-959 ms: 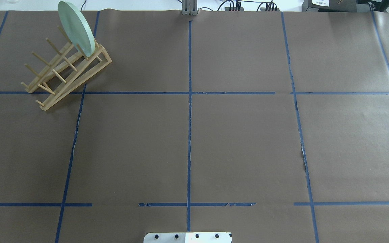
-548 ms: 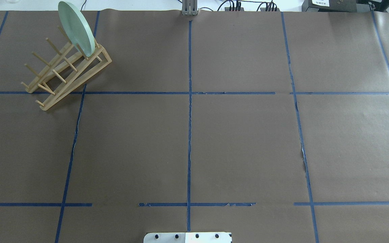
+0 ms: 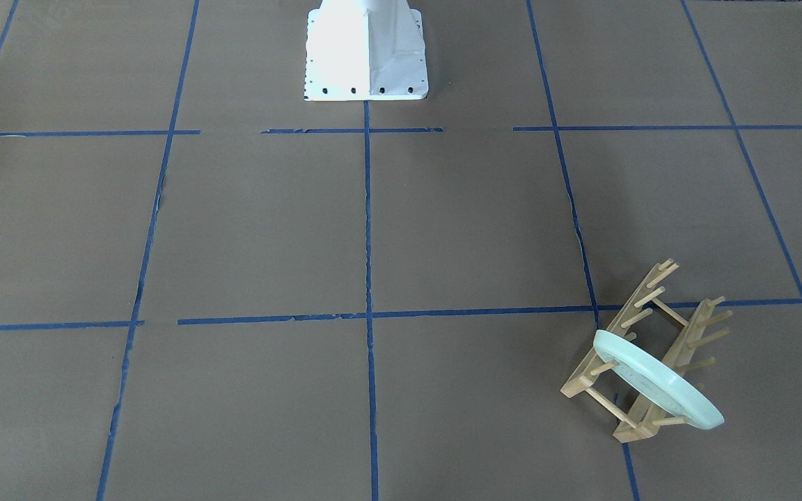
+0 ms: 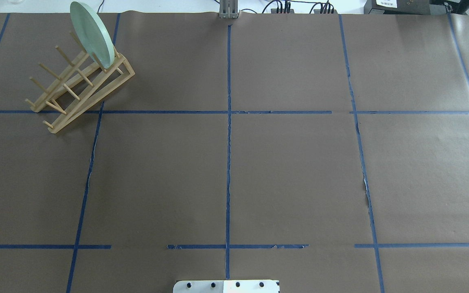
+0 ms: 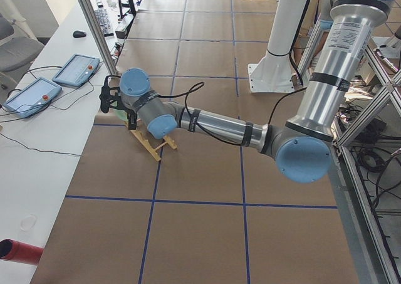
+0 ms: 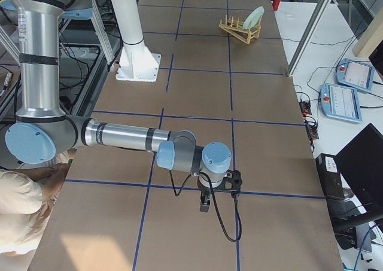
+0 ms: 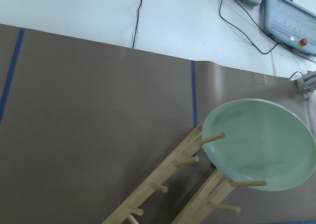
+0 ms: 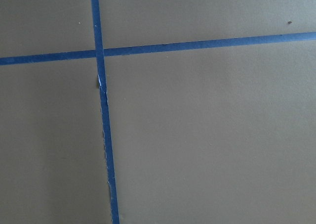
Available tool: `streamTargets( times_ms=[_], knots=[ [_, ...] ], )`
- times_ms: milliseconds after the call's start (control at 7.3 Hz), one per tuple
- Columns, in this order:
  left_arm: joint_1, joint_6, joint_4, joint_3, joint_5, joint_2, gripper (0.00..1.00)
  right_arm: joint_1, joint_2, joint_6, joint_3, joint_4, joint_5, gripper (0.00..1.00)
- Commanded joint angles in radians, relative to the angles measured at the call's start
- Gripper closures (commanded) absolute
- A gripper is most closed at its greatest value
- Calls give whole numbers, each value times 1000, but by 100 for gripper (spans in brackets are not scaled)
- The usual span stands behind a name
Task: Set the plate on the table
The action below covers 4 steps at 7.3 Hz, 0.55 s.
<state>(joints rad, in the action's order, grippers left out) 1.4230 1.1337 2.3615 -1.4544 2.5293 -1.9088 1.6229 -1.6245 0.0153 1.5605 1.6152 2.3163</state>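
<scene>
Mint-green plate stands on edge in the wooden rack at the far-left corner of the worktop. Near it hangs the left end effector, the right end effector well apart; both are open.

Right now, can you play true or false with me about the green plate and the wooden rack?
1. The mint-green plate stands on edge in the wooden peg rack. True.
2. The plate lies flat on the table. False: it leans between the rack's pegs and is not yet on the table.
3. The rack holds two plates. False: it holds only one.
4. The plate sits at the end of the rack farthest from the robot's base. True.
5. The right wrist camera sees the plate. False: it shows only brown paper and blue tape lines.
</scene>
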Motion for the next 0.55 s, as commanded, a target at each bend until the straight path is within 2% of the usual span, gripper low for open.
streamTargets(
  times_ms=[0,137,411],
  knots=[
    [-80,432,251,115,-111,-82,0,0,0,0,0,0,0,0],
    [-99,600,362,159,-166,-102,0,0,0,0,1,0,0,0],
    [-191,888,502,192,-359,-145,0,0,0,0,0,0,0,0]
  ],
)
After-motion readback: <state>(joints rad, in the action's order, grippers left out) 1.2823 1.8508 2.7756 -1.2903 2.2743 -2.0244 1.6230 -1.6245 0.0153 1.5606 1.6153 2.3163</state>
